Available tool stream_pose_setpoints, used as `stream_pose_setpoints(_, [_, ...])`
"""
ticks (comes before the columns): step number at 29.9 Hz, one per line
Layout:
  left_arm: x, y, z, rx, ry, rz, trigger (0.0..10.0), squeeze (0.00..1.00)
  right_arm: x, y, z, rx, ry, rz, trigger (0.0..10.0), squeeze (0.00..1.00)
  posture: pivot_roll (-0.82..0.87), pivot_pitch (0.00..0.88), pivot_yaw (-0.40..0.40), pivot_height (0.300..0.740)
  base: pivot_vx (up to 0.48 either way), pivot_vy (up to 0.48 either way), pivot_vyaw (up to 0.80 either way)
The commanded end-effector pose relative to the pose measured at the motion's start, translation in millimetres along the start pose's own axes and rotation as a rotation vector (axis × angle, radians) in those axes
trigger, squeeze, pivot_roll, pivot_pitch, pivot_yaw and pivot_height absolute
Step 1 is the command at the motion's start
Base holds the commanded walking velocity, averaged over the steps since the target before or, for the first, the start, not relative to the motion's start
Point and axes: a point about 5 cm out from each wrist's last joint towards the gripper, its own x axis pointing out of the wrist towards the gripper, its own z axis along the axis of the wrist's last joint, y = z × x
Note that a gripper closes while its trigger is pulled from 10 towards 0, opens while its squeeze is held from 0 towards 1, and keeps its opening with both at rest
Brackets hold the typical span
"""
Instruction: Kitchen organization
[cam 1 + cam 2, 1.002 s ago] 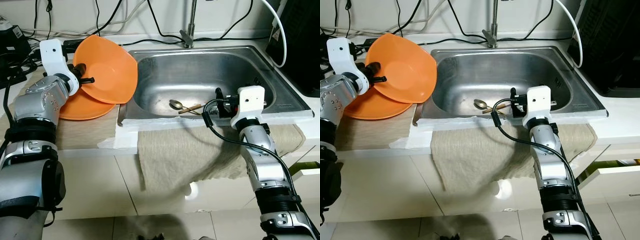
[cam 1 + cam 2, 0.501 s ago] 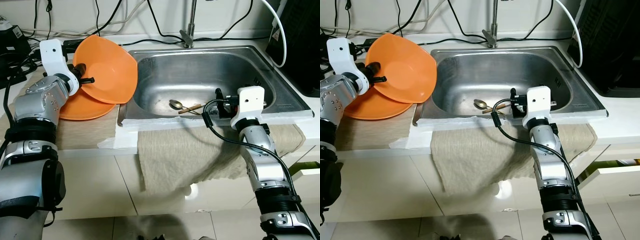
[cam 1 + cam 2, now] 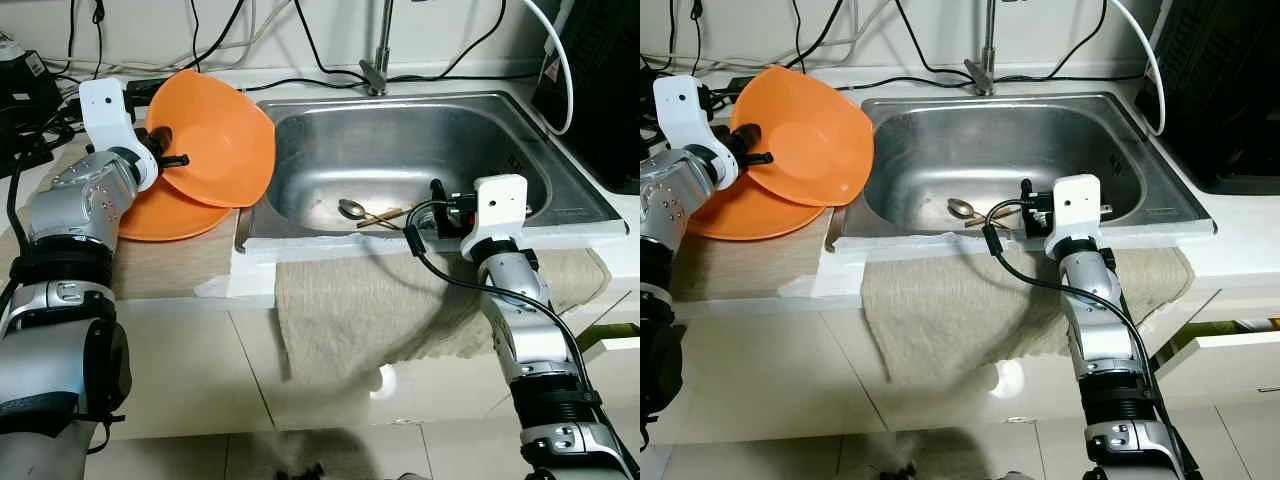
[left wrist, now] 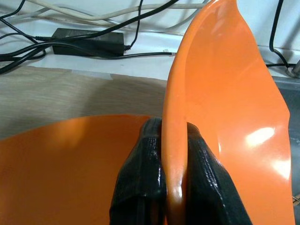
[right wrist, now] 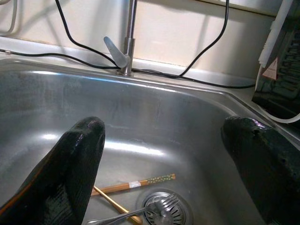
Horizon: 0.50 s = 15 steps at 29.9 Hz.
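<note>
while your left gripper [image 4: 174, 154] pinches the rim of the upper orange bowl [image 3: 222, 135], its two black fingers shut on either side of the edge, that bowl is tilted up over a second orange bowl [image 3: 165, 212] lying on the counter beside the sink [image 3: 560, 190]. your right gripper [image 5: 164, 159] hangs over the sink's near edge with its fingers spread wide and nothing between them. down in the basin, beyond and below those fingers, lie the chopsticks [image 5: 136, 183], a spoon [image 3: 351, 208] and a fork [image 5: 140, 212] by the drain [image 5: 164, 208].
</note>
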Motion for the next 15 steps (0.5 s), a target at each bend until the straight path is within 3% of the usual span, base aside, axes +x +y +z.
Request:
stream_pose_setpoints(1, [1.8, 0.7, -9.0, 0.024, 0.057, 0.021, 0.0, 0.00, 4.0, -0.6, 5.4, 0.000, -0.019, 0.007, 10.0, 0.00, -0.07, 0.000, 0.033, 0.740, 0.000, 0.000, 0.00])
stream_pose_setpoints(15, [1.9, 0.3, -8.4, 0.024, 0.056, 0.020, 0.0, 0.00, 4.2, -1.2, 5.9, 0.000, -0.020, 0.007, 10.0, 0.00, -0.07, 0.000, 0.031, 0.740, 0.000, 0.000, 0.00])
